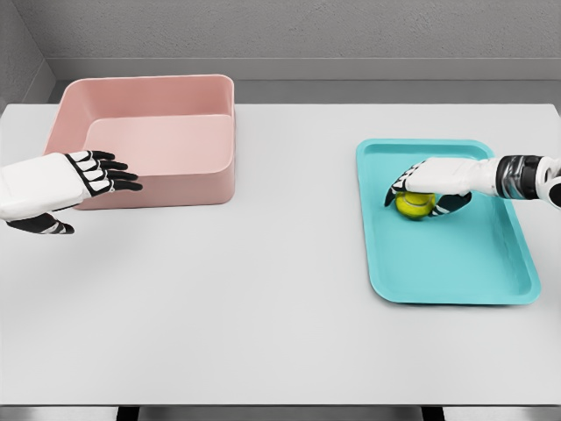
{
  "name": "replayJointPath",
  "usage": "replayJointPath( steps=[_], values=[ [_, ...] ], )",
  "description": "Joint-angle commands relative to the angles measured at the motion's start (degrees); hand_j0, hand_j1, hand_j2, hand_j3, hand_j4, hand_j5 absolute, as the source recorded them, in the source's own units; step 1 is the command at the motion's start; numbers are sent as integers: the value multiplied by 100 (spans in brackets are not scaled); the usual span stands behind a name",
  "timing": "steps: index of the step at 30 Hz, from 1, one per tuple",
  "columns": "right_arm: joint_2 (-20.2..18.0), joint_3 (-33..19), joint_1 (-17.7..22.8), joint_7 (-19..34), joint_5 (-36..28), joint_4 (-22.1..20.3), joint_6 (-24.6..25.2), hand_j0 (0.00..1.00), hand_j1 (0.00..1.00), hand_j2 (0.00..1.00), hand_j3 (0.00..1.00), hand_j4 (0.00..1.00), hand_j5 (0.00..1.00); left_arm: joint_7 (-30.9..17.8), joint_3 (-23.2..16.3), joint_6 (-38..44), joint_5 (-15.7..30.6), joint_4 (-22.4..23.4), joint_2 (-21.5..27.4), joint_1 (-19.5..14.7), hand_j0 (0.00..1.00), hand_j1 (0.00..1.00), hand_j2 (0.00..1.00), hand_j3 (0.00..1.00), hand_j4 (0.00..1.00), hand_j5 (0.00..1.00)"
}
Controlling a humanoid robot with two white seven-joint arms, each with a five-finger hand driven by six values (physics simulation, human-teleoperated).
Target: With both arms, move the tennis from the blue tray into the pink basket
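Right hand (pixel 421 186) cupped over tennis ball (pixel 415 204) in blue tray (pixel 456 272); loose grip, your ball rolls. Left hand (pixel 83 175) open, fingers straight, by pink basket (pixel 175 92).

From my seat, the pink plastic basket (pixel 149 140) sits on the far left of the white tabletop (pixel 263 307), and the blue rectangular tray (pixel 456 263) is well apart on the right. The yellow-green tennis ball (pixel 415 205) lies in the tray's back half, under the right robot hand (pixel 431 182). The left robot hand (pixel 83 175) hangs in front of the basket's near wall.
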Motion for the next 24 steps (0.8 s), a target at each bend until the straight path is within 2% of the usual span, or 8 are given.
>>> replayJointPath(
  steps=[1, 3, 5, 8, 15, 19, 24],
  values=[
    [-5, -9, 0, -1, -26, 1, 13, 65, 65, 65, 65, 65, 65, 3, 3, 8, 37, -5, 16, 0, 100, 100, 100, 100, 100, 100],
    [-5, -18, 0, -1, -26, 1, 13, 64, 64, 64, 64, 64, 64, 3, 3, 8, 36, -5, 16, 0, 100, 100, 100, 100, 100, 100],
    [-5, -18, 0, -1, -26, 1, 13, 56, 56, 56, 56, 56, 56, 3, 3, 8, 36, -5, 7, 0, 100, 100, 100, 100, 100, 100],
    [-5, -27, 0, -3, -35, 10, 13, 53, 53, 53, 53, 53, 53, 3, 3, 8, 28, 4, -1, 0, 100, 100, 100, 100, 100, 100],
    [-14, -44, -18, -3, -70, -34, 13, 49, 49, 49, 49, 49, 49, 3, 3, 8, 28, -5, -19, 0, 100, 100, 100, 100, 100, 100],
    [-66, -264, -44, -1, -105, -78, 13, 48, 48, 48, 48, 48, 48, 3, 3, 8, 28, -5, -19, -9, 100, 100, 100, 100, 100, 100],
    [-242, -475, -18, -1, -132, -535, 13, 46, 46, 46, 46, 46, 46, 3, 3, 8, 28, -5, -19, -9, 100, 100, 100, 100, 100, 100]
  ],
)
